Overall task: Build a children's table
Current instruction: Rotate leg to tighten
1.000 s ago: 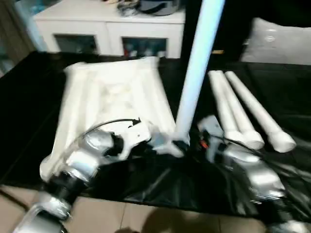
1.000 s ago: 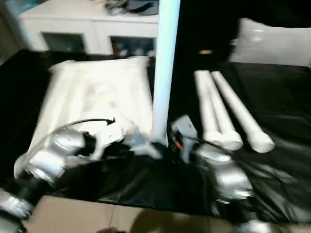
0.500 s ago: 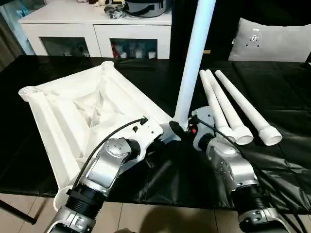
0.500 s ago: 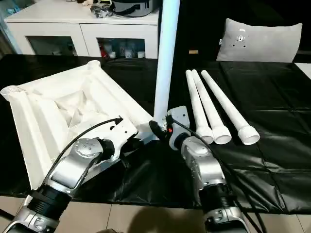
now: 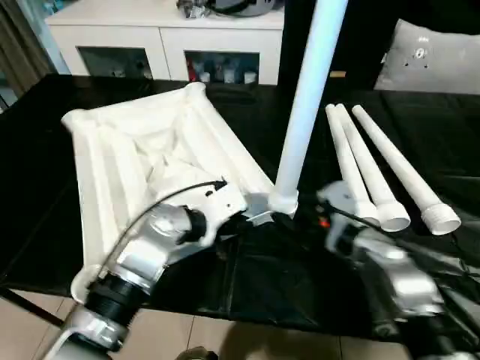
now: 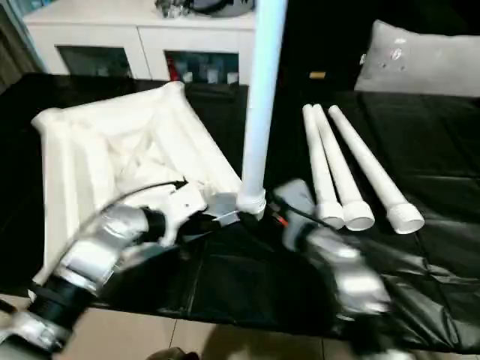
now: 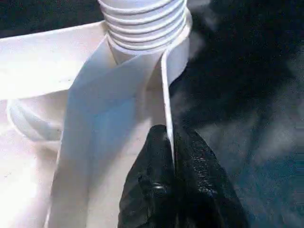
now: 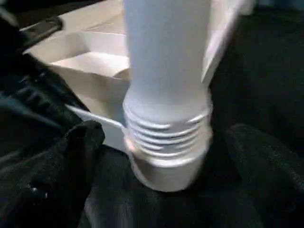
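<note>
The tabletop and tube legs were white, the table covering glossy black, the cushion grey.

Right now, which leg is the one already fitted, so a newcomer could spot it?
Start at the white plastic square tabletop lying ribbed side up on the black table cover. At its near right corner one long white tube leg stands upright. The other three legs lie flat, side by side, further right.

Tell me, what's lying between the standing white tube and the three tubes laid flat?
Black table cover, with my right gripper over it, between the upright leg and the three loose legs, in the left eye view.
</note>
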